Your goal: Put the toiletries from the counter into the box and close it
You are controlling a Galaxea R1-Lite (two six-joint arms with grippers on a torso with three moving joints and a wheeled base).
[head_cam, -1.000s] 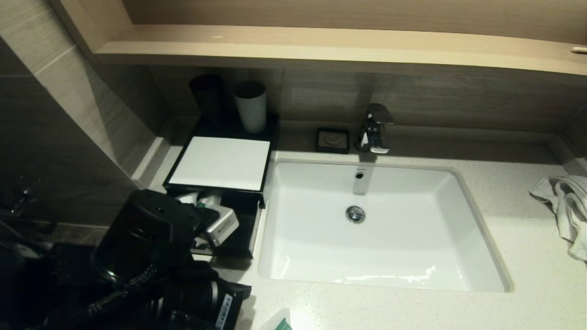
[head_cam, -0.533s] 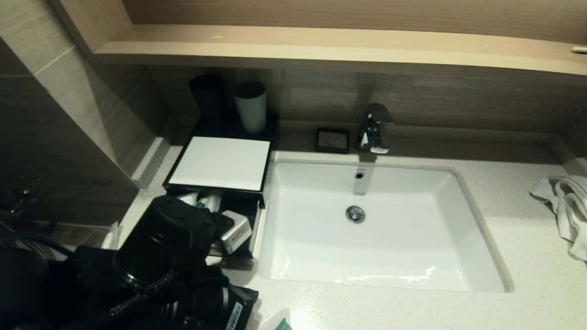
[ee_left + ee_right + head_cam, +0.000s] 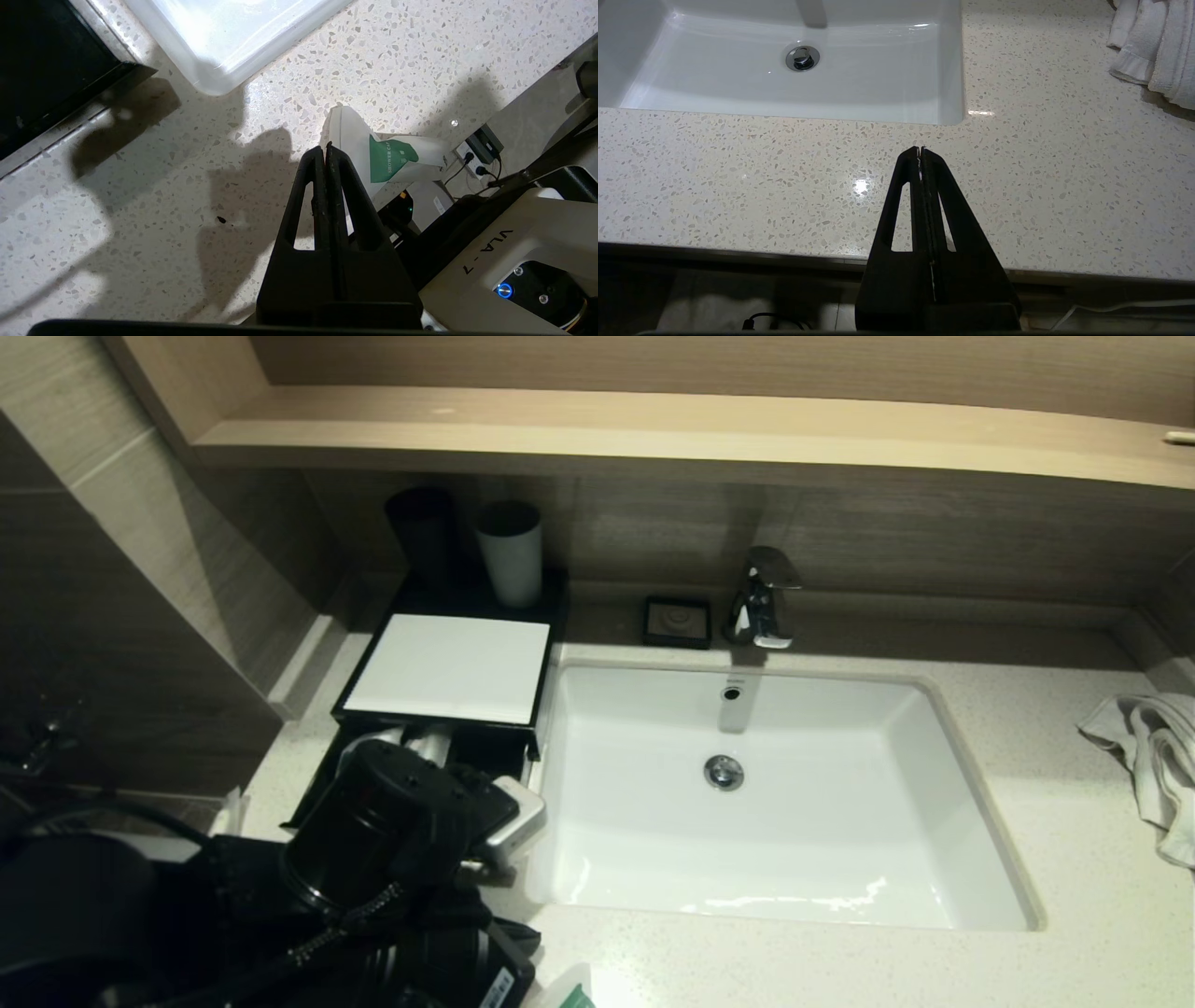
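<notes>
The black box [image 3: 448, 667] with its white top panel stands left of the sink, its front drawer [image 3: 485, 751] pulled out. Whitish packets [image 3: 425, 744] lie at the back of the drawer, partly hidden by my left arm [image 3: 392, 821]. One more toiletry, a whitish packet with a green label [image 3: 390, 157], lies at the counter's front edge [image 3: 571, 989]. My left gripper [image 3: 325, 148] hangs shut and empty over the speckled counter [image 3: 196, 154], just short of that packet. My right gripper [image 3: 920, 149] is shut and empty above the counter's front edge.
The white sink basin [image 3: 924, 775] fills the middle, with a chrome faucet [image 3: 764, 597] and a small black soap dish [image 3: 677, 621] behind it. A black cup [image 3: 425, 532] and a white cup [image 3: 511, 553] stand on the back of the box's top. A white towel [image 3: 1150, 756] lies far right.
My left arm has swung right and toward the counter's front, off the drawer's left side to its right front corner. The drawer's left part now shows.
</notes>
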